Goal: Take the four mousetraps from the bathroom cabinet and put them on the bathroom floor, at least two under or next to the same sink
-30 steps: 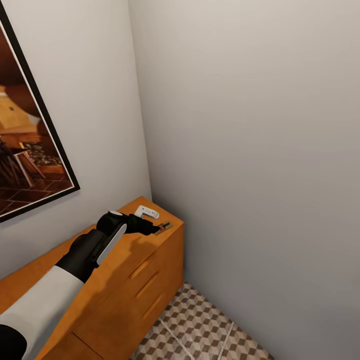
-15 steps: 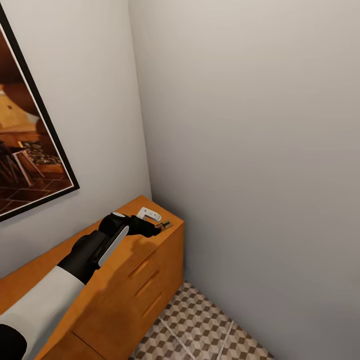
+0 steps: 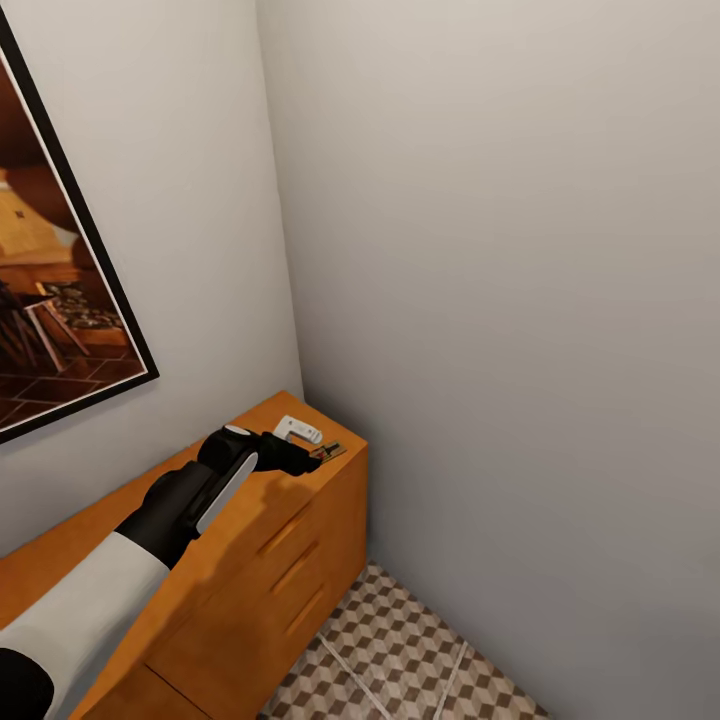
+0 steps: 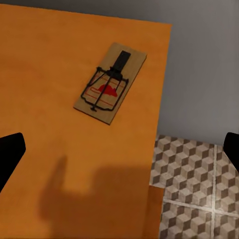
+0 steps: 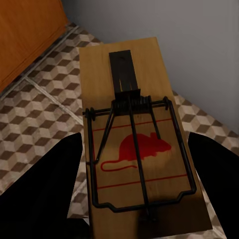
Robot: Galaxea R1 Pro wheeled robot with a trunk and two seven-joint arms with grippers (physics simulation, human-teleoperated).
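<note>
orange cabinet [image 3: 300, 520] top, mousetrap [image 4: 110, 83] below spread left fingers [image 4: 10, 154], right fingers [image 5: 55, 189] clamping second mousetrap [image 5: 134, 144], cube-tiled floor [image 3: 400, 650]

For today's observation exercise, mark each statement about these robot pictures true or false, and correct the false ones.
1. A mousetrap lies flat on the cabinet top near its end edge. True.
2. The left gripper is shut on that mousetrap. False: its fingers stand wide apart, short of the trap.
3. The right gripper holds a mousetrap with a red mouse print over the tiled floor. True.
4. A white object sits on the cabinet top by the wall corner. True.
5. The cabinet's drawers hang open. False: the drawer fronts sit flush and closed.
</note>
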